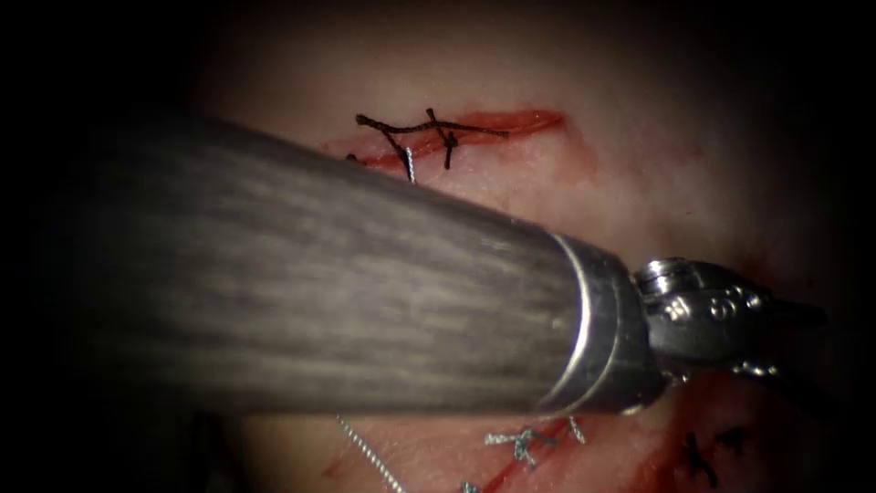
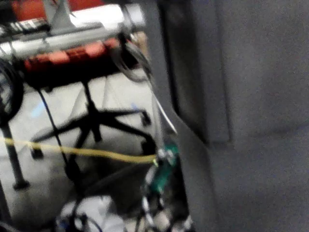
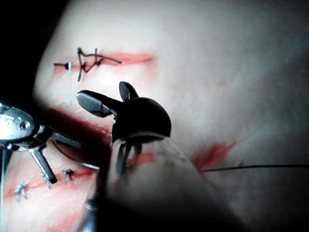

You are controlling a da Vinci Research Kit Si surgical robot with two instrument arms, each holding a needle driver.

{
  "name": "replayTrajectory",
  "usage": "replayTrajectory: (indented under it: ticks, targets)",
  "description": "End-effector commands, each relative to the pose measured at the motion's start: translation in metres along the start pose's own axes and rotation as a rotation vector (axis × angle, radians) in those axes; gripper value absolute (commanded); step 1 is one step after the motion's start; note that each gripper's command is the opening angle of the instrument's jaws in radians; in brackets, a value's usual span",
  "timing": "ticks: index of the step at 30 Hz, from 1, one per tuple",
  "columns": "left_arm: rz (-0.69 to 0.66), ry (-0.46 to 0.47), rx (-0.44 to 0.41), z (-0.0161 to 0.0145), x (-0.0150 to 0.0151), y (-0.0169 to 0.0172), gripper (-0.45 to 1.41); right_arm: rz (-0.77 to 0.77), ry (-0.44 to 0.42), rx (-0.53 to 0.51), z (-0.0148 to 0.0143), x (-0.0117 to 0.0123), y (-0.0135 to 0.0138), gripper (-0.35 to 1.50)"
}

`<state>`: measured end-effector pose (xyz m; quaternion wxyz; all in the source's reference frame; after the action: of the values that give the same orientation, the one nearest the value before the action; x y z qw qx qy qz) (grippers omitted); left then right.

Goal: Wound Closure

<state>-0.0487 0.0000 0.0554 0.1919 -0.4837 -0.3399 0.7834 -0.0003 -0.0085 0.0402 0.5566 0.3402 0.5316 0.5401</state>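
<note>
Pale tissue (image 1: 639,183), red fluid (image 3: 212,154) along its stitched cuts (image 1: 511,121); left tool (image 3: 60,162) and right tool (image 3: 101,92) jaws spread, empty; chair base (image 2: 96,123) beyond.

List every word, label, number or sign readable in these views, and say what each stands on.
None can be read. The left tool's shaft and metal wrist, the right tool's pincer, open, and the tissue with its dark stitches bear no writing.

Glossy metal hand (image 1: 730,315), moist tissue (image 1: 657,183)
</note>
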Motion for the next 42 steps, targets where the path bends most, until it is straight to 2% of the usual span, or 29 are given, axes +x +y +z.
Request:
replayTrajectory:
  ticks: [1, 5, 6, 8, 12, 16, 22, 28, 30, 35, 38, 40, 41, 42]
  targets:
    - [-0.011, -0.017, 0.006, 0.0009, 0.0004, -0.0011, 0.49, 0.000, 0.003, -0.002, 0.0007, 0.0000, 0.0001, 1.21]
    - [-0.054, -0.093, -0.005, 0.0023, 0.0021, -0.0040, 0.51, 0.002, 0.002, -0.002, 0.0003, 0.0002, 0.0001, 1.21]
    - [-0.109, -0.157, -0.022, 0.0029, 0.0024, -0.0057, 0.51, 0.002, 0.002, -0.001, 0.0003, 0.0002, 0.0001, 1.21]
    - [-0.128, -0.183, -0.030, 0.0031, 0.0026, -0.0064, 0.46, 0.002, 0.002, -0.001, 0.0003, 0.0002, 0.0001, 1.21]
    - [-0.197, -0.267, -0.081, 0.0033, 0.0033, -0.0100, 0.49, 0.002, 0.001, -0.001, 0.0003, 0.0002, 0.0000, 1.21]
    - [-0.241, -0.306, -0.104, 0.0036, 0.0036, -0.0113, 0.51, 0.002, 0.001, -0.001, 0.0003, 0.0001, 0.0000, 1.21]
    - [-0.377, -0.381, -0.178, 0.0045, 0.0041, -0.0117, 0.49, 0.002, 0.001, -0.001, 0.0002, 0.0000, -0.0002, 1.21]
    - [-0.451, -0.411, -0.204, 0.0051, 0.0042, -0.0114, 0.52, 0.001, 0.000, 0.000, 0.0000, 0.0000, -0.0001, 1.21]
    - [-0.463, -0.433, -0.219, 0.0052, 0.0038, -0.0112, 0.59, 0.001, 0.000, 0.000, 0.0000, 0.0000, -0.0002, 1.21]
    - [-0.507, -0.518, -0.248, 0.0058, 0.0017, -0.0103, 0.59, 0.001, -0.001, 0.001, -0.0001, -0.0001, -0.0003, 1.21]
    - [-0.505, -0.547, -0.240, 0.0064, 0.0007, -0.0104, 0.44, 0.001, 0.000, 0.001, -0.0001, -0.0001, -0.0003, 1.21]
    - [-0.521, -0.558, -0.234, 0.0069, 0.0003, -0.0105, 0.15, 0.001, 0.000, 0.001, -0.0001, -0.0002, -0.0003, 1.21]
    - [-0.529, -0.566, -0.230, 0.0071, 0.0002, -0.0107, -0.34, 0.001, 0.000, 0.001, -0.0001, -0.0002, -0.0003, 1.20]
    - [-0.537, -0.571, -0.228, 0.0073, 0.0000, -0.0107, -0.45, 0.001, -0.001, 0.001, -0.0001, -0.0002, -0.0004, 1.20]
